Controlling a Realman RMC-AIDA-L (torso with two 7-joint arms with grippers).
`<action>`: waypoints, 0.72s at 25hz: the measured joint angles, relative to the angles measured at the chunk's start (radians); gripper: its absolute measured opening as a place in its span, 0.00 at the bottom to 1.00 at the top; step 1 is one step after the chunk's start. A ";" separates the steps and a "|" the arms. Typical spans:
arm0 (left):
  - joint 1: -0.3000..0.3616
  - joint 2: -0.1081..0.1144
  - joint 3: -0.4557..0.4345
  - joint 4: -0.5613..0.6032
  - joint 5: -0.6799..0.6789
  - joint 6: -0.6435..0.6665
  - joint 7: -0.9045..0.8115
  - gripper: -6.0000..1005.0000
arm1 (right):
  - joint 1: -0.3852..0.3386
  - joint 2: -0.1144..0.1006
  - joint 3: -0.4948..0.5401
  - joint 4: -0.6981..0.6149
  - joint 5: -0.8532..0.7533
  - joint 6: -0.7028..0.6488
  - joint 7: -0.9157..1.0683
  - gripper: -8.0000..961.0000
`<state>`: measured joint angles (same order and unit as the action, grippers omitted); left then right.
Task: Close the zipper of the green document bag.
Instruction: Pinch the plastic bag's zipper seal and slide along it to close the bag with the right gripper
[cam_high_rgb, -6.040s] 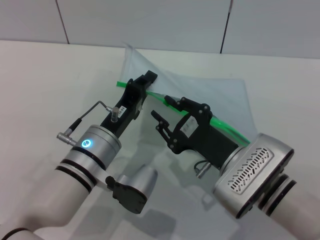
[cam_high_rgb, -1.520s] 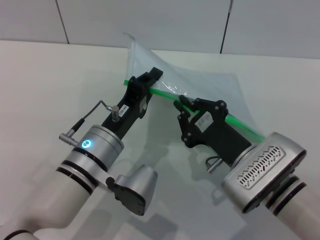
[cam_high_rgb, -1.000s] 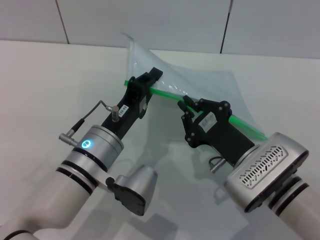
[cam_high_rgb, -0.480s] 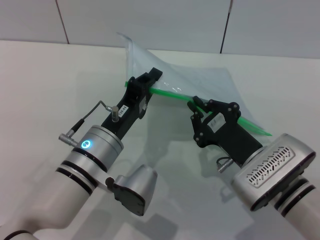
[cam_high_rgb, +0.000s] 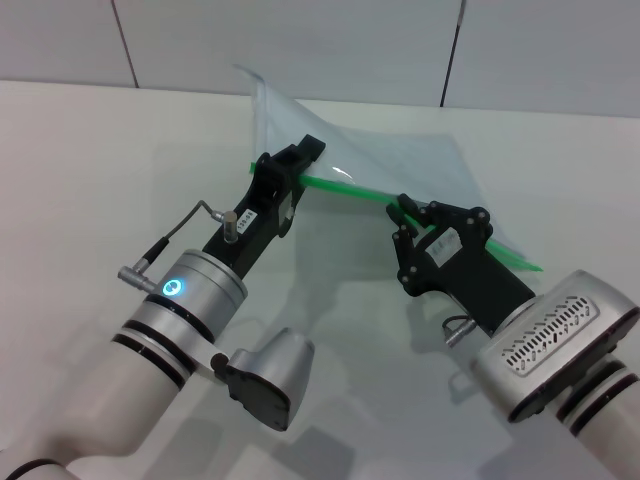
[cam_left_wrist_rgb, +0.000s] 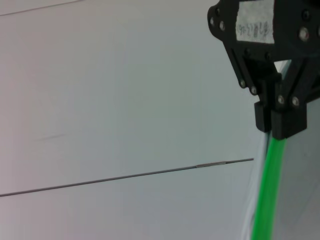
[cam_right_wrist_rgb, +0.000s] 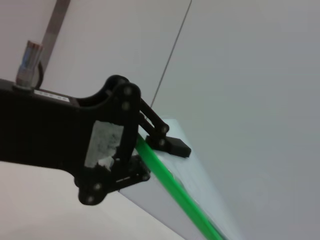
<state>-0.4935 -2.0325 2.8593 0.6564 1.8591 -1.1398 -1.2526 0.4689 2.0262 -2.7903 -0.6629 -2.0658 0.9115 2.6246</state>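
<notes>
The green document bag (cam_high_rgb: 400, 160), a translucent pale pouch, is held up off the white table (cam_high_rgb: 80, 170), with one corner rising toward the wall. Its bright green zipper (cam_high_rgb: 345, 188) runs along the near edge as a taut diagonal. My left gripper (cam_high_rgb: 293, 160) is shut on the zipper's left end; in the right wrist view the left gripper (cam_right_wrist_rgb: 152, 160) pinches the zipper (cam_right_wrist_rgb: 175, 192). My right gripper (cam_high_rgb: 402, 208) is shut on the zipper farther right; the left wrist view shows the right gripper (cam_left_wrist_rgb: 274, 125) clamped on the zipper (cam_left_wrist_rgb: 266, 195). The slider tab is hidden between those fingers.
A tiled wall (cam_high_rgb: 300, 40) rises behind the table's far edge. Both forearms cross the near half of the table, the left one (cam_high_rgb: 190, 290) and the right one (cam_high_rgb: 550, 350). Nothing else stands on the table.
My right gripper has slid rightward along the green zipper, away from the left gripper. The left gripper keeps its hold in place, and the strip between them has lengthened and straightened.
</notes>
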 joint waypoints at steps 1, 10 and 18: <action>0.000 0.000 0.000 0.000 0.001 0.000 0.000 0.11 | 0.000 0.000 0.000 0.002 0.003 0.000 0.000 0.09; 0.001 0.000 0.000 0.000 0.009 0.002 -0.001 0.11 | -0.003 0.000 0.001 0.023 0.018 0.000 0.000 0.09; 0.001 0.000 0.000 0.000 0.009 0.002 -0.001 0.11 | -0.005 0.000 0.002 0.038 0.038 0.000 0.000 0.09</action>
<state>-0.4923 -2.0324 2.8593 0.6564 1.8683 -1.1381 -1.2533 0.4643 2.0262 -2.7887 -0.6246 -2.0276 0.9111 2.6247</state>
